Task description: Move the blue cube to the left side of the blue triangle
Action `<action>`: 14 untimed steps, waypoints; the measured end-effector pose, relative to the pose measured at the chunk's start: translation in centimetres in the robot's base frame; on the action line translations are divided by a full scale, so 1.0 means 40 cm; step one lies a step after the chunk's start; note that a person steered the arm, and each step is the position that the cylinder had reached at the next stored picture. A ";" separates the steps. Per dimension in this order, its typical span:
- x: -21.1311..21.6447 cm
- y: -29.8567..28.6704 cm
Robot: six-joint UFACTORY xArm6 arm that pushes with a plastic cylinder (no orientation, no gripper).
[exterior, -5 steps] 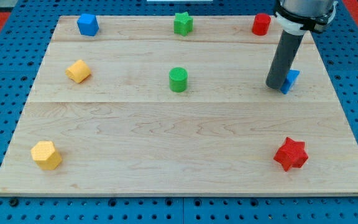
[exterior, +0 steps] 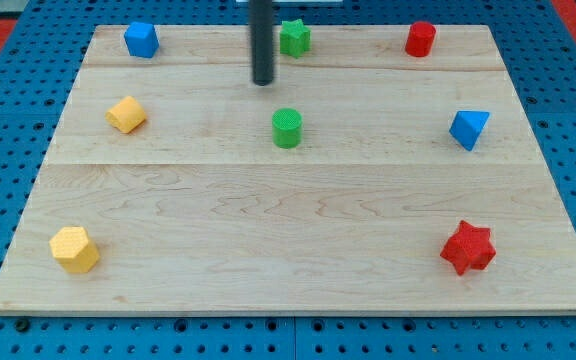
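My tip [exterior: 263, 82] rests in the upper middle of the pale wooden board [exterior: 298, 240], just left of the green star block [exterior: 294, 37] and touching nothing; being a bare dark rod, it has no pincer to open or shut. It stands between the blue cube block [exterior: 141, 40] at upper left and the blue triangle block [exterior: 469, 129] at right, probably heading for the cube. Eight blocks in all: two blue, two green including a cylinder [exterior: 287, 128], two yellow [exterior: 126, 114] [exterior: 74, 249], two red [exterior: 420, 38] [exterior: 467, 248].
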State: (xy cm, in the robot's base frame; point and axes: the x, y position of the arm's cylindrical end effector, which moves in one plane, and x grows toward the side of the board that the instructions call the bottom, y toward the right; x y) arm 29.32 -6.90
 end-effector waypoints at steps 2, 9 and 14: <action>-0.250 -0.123; -0.183 -0.278; 0.090 -0.208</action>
State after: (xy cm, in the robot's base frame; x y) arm 32.92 -15.22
